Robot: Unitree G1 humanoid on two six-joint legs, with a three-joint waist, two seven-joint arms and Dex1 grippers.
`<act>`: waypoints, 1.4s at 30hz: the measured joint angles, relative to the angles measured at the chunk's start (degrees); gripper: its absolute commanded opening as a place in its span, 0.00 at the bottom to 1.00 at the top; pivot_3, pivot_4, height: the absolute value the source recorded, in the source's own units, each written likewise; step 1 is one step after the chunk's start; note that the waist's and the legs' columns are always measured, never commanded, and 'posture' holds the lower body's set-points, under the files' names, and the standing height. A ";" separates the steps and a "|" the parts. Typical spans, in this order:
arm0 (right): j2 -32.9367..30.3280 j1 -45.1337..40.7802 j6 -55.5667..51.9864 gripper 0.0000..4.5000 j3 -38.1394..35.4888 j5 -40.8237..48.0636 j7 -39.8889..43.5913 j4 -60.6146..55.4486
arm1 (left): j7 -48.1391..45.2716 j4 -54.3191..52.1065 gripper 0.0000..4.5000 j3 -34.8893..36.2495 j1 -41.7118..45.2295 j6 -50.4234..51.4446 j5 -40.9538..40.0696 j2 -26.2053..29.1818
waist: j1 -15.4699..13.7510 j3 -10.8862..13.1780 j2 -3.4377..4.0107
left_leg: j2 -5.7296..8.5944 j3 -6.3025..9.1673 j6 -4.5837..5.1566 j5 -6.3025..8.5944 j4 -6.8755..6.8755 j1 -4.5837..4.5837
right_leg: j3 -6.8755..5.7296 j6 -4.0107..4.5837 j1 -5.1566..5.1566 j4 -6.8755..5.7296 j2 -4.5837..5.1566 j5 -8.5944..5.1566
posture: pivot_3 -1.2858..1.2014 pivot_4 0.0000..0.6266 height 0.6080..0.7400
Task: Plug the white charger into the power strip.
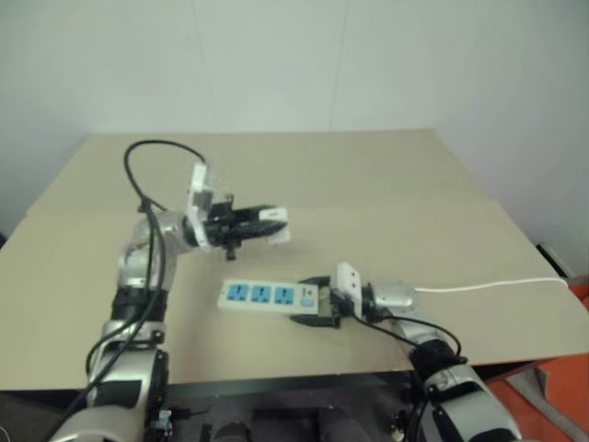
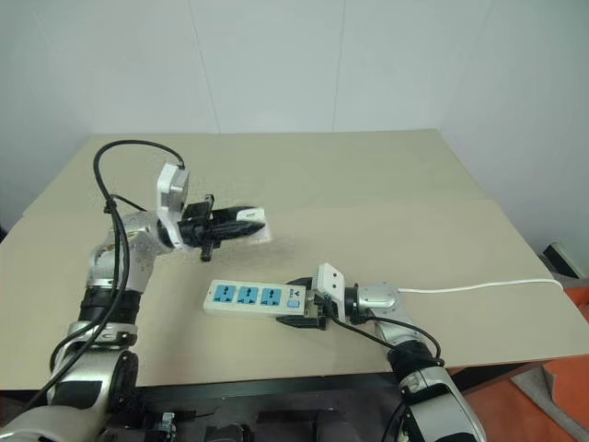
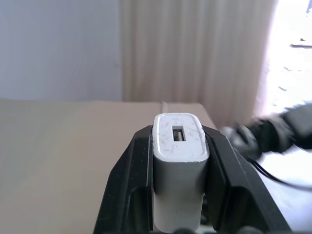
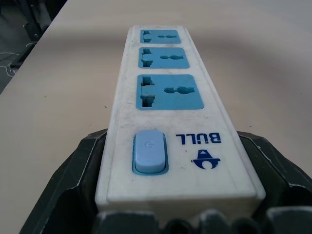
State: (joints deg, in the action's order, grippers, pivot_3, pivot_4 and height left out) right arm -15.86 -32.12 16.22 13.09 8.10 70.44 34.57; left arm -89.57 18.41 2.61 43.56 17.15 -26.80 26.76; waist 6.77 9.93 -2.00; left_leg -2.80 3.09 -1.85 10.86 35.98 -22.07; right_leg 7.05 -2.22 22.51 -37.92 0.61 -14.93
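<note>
The white charger (image 3: 179,161) sits clamped between the two black fingers of the left end effector (image 1: 259,221), which is raised above the counter (image 1: 386,184) and points level toward the robot's right. In the left wrist view the charger's top, a face with a small rectangular port, looks up, across the level fingers; its prongs cannot be seen from any view, so which face would meet a socket cannot be told.

The power strip (image 1: 268,296) lies flat on the counter with its long axis running roughly from 9 o'clock to 3 o'clock in the head views. Three blue socket faces fill its left part, and the switch end sits at the right. The right end effector (image 1: 318,299) holds that switch end, its fingers spread wide around the strip's sides, as the right wrist view shows with the strip (image 4: 170,112) running straight away from the camera. A thin white cord (image 1: 488,285) trails off toward 3 o'clock.

From the charger, the strip's sockets lie at about 6 o'clock in the head view, lower and nearer the robot, apart from it with clear air between. The right end effector is the nearer one to the sockets and the left the only one carrying the plug block. The coming move likely turns on this: the charger is held port face up, and the sockets face up, so the level gripper probably has to bring it over a socket and lower it.
</note>
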 measured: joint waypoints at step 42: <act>0.93 -4.19 0.75 0.76 -0.09 0.00 5.45 7.02 | -1.08 0.75 0.23 -6.23 -8.45 -10.59 2.61 -1.54 | 0.47 -0.01 0.01 | -0.03 -0.02 0.01 0.01 -0.02 0.27 | 0.07 0.01 -0.25 0.13 -0.04 -0.01 | 0.52 0.24 1.00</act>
State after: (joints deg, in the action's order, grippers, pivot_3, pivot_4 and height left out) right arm -14.93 -36.31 16.98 13.00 8.10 75.89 41.59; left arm -90.65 19.16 -3.63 35.12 6.56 -24.19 25.21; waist 7.25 9.92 -1.99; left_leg -2.83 3.07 -1.84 10.87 35.97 -21.80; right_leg 7.12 -2.21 22.26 -37.80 0.57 -14.94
